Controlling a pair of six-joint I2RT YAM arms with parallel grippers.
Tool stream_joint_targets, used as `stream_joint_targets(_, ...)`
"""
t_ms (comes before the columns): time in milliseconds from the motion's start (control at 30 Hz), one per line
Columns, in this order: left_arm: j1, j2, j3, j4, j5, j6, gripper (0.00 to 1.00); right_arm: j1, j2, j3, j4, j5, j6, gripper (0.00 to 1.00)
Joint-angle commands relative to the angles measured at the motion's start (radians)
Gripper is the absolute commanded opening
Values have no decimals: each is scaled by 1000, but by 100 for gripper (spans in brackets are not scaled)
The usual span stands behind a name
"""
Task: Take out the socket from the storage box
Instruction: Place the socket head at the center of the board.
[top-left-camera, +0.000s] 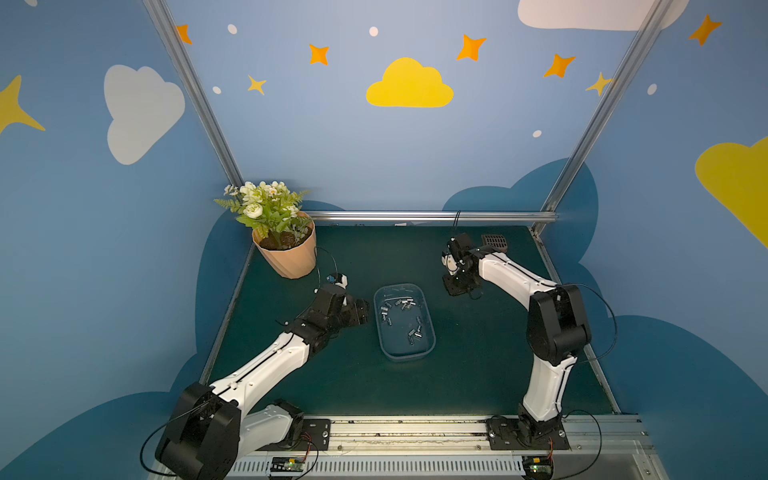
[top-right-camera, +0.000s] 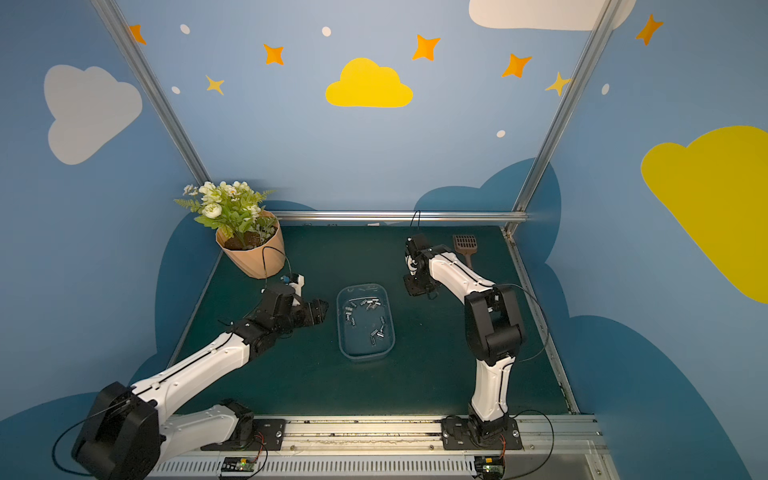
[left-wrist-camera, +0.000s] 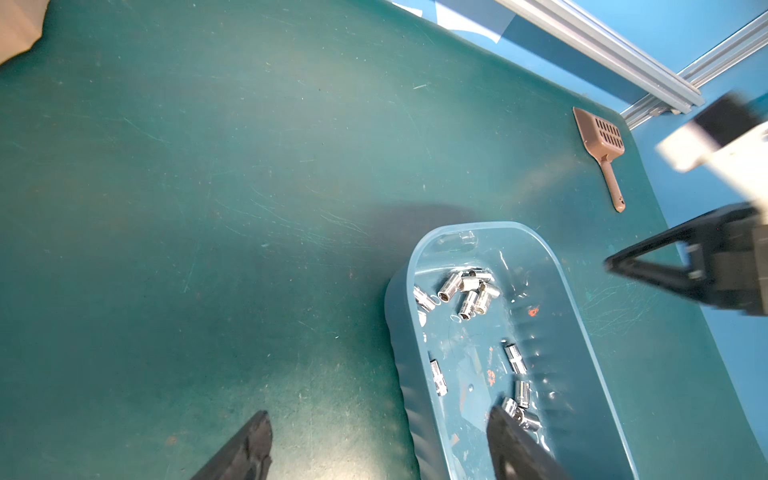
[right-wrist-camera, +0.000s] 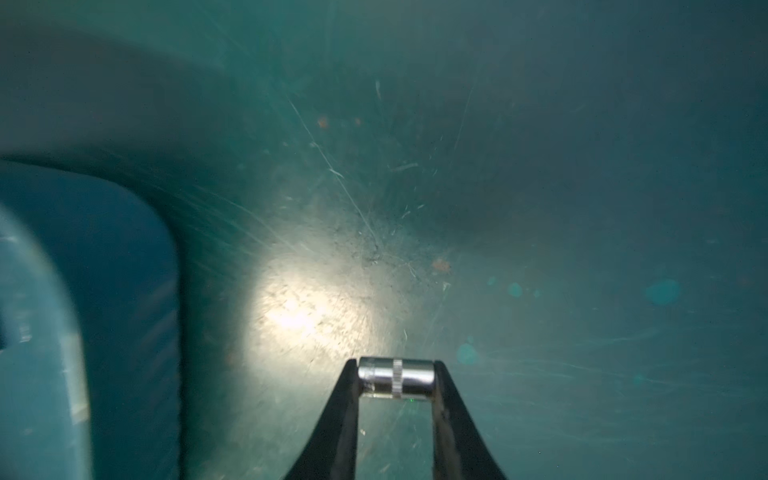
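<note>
The storage box (top-left-camera: 405, 358) (top-right-camera: 365, 359) is a see-through bluish tub in the middle of the green mat, and several shiny sockets (top-left-camera: 405, 304) (left-wrist-camera: 469, 291) lie in it. My right gripper (right-wrist-camera: 396, 374) is shut on one socket (right-wrist-camera: 411, 374), gripped end to end between its fingertips just above the mat. It hangs beyond the box's far right corner (right-wrist-camera: 104, 270) in both top views (top-left-camera: 457, 290) (top-right-camera: 417, 289). My left gripper (top-left-camera: 362, 311) (top-right-camera: 324, 310) (left-wrist-camera: 379, 411) is open and holds nothing. It hovers just left of the box, with neither finger over the sockets inside.
A peach flowerpot (top-left-camera: 286, 259) with white flowers stands at the back left corner. A brown slotted scoop (top-left-camera: 494, 243) (left-wrist-camera: 600, 137) lies at the back right, behind my right arm. An aluminium rail (top-left-camera: 415, 216) bounds the mat's far edge.
</note>
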Motion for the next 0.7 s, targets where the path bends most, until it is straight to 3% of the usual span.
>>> stream_joint_targets(0,4,-3,-28,34,10,-17,82,-3,45,-8,-4,-12,0,23)
stream_joint_targets(667,0,62,-7,44,55,-36,81,-9,107,-15,10,-41,43,25)
